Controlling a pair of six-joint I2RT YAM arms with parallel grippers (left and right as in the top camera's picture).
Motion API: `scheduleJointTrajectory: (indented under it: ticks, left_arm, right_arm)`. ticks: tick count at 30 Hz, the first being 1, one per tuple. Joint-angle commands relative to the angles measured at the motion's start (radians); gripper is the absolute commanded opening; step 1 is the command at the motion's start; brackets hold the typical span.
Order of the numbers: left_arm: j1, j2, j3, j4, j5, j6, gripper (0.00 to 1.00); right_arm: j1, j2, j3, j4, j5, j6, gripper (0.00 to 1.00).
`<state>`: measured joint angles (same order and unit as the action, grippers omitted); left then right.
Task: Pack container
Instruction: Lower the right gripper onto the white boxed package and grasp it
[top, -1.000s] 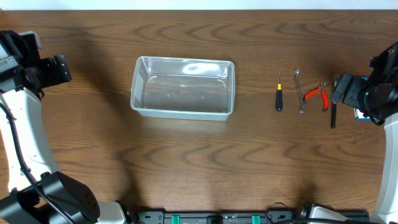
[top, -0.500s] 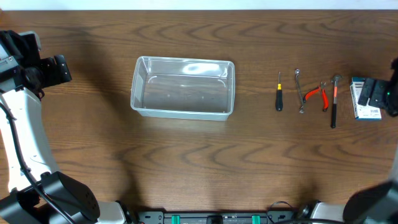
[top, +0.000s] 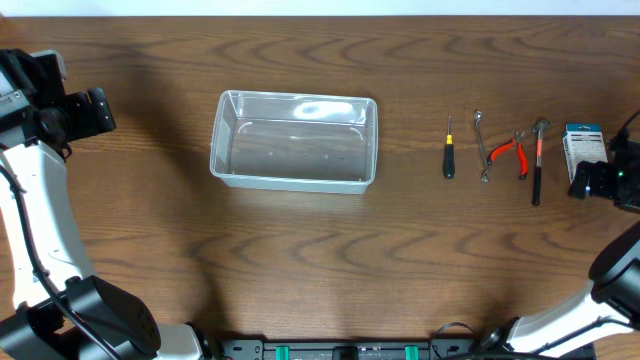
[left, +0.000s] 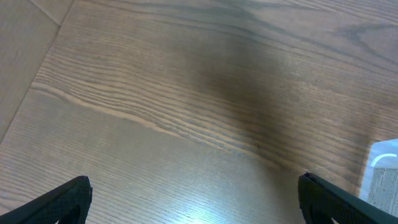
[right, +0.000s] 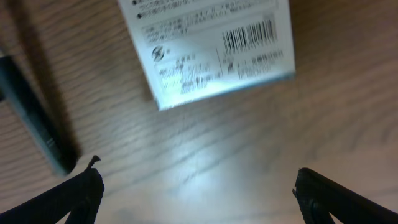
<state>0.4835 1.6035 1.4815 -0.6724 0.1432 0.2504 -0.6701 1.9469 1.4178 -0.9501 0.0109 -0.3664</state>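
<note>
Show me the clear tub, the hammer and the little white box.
clear plastic container (top: 295, 150): overhead view, on its bare floor.
hammer (top: 537, 160): overhead view, middle of the handle.
white-and-blue box (right: 205, 50): right wrist view, on its printed face.

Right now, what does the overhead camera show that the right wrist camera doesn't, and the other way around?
Only overhead: the empty clear plastic rectangular tub, plus a black-handled screwdriver, a slim metal tool and red-handled pliers lined up to its right. Only right wrist: the barcode and fine print on the flat white box. Both: that box, the brown wooden table, the open right end effector, and a dark handle beside the box, probably the hammer's grip.
</note>
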Motion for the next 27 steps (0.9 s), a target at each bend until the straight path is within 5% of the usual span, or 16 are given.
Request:
scheduleJointTrajectory:
  ticks: [1, 11, 27]
  left_arm:
    - [0.003, 0.007, 0.006, 0.000, 0.006, -0.006, 0.98]
    - [0.003, 0.007, 0.006, 0.000, 0.006, -0.006, 0.98]
    - [0.003, 0.007, 0.006, 0.000, 0.006, -0.006, 0.98]
  right_arm:
    - [0.003, 0.016, 0.002, 0.042, 0.032, -0.074, 0.99]
    - [0.008, 0.031, 0.002, 0.234, 0.040, -0.181, 0.99]
    - [0.062, 0.113, 0.005, 0.349, -0.094, -0.104, 0.99]
